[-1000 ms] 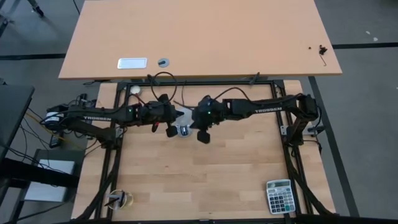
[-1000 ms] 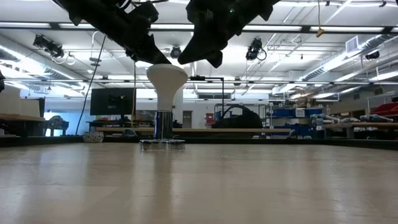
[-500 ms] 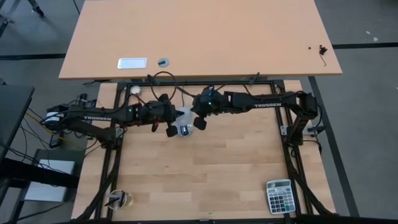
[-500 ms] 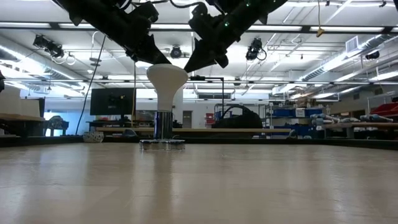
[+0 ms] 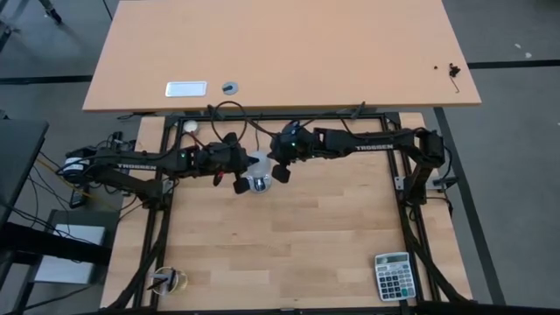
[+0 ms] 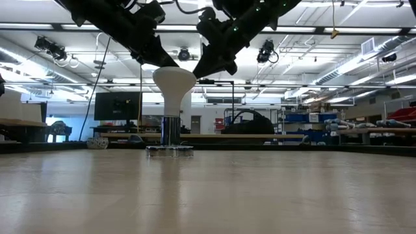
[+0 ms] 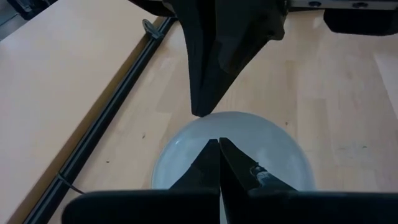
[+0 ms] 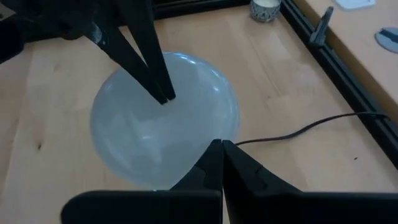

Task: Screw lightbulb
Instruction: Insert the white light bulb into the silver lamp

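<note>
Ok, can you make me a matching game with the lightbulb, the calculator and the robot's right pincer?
Things:
1. lightbulb
2. calculator
3. right pincer

Places or states:
a. shut, tip at the bulb's edge
b. standing upright, wide end up
c. lying in a corner of the table

Pairs: 1-b, 2-c, 3-a

Pale wood table (image 5: 289,254), grain lines visible, matt with a faint sheen in the low view. Smooth white lightbulb (image 6: 173,83) with a glossy, lightly reflective face; greyish, metal-looking screw base. Matt black, plastic-looking fingers (image 8: 155,68). Dark, metal-looking frame rails (image 5: 411,236) along the table edges.
</note>
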Tool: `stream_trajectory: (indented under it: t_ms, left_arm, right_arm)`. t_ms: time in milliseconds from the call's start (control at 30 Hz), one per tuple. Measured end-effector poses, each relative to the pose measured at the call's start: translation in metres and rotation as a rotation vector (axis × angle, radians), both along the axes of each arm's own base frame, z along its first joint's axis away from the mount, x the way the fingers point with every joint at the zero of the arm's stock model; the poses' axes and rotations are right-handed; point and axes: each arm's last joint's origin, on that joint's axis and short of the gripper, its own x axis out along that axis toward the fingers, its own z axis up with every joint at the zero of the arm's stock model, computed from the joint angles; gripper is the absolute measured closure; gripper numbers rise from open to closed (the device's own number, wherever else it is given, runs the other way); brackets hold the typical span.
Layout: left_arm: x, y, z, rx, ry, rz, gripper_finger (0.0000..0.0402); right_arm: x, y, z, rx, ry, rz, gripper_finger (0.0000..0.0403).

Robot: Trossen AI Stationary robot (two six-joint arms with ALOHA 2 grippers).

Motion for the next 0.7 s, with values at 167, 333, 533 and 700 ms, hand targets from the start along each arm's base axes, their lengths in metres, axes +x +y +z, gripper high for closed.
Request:
stream_trajectory:
  t_ms: [167, 333, 533, 700]
  left_arm:
    - [0.000, 0.000, 0.000, -0.002, 0.000, -0.006, 0.0402]
    - [0.000, 0.000, 0.000, 0.001, 0.003, 0.001, 0.0402]
    - [0.000, 0.001, 0.000, 0.011, 0.002, 0.018, 0.0402]
    - [0.000, 0.001, 0.000, 0.010, 0.003, 0.017, 0.0402]
  right_arm:
    - [-0.003, 0.006, 0.002, 0.036, 0.020, 0.018, 0.0394]
    - [-0.004, 0.014, 0.002, 0.092, 0.025, 0.075, 0.0394]
    - [-0.002, 0.032, -0.008, 0.145, 0.063, 0.192, 0.0394]
    - [-0.003, 0.029, 0.007, 0.030, -0.002, 0.114, 0.0394]
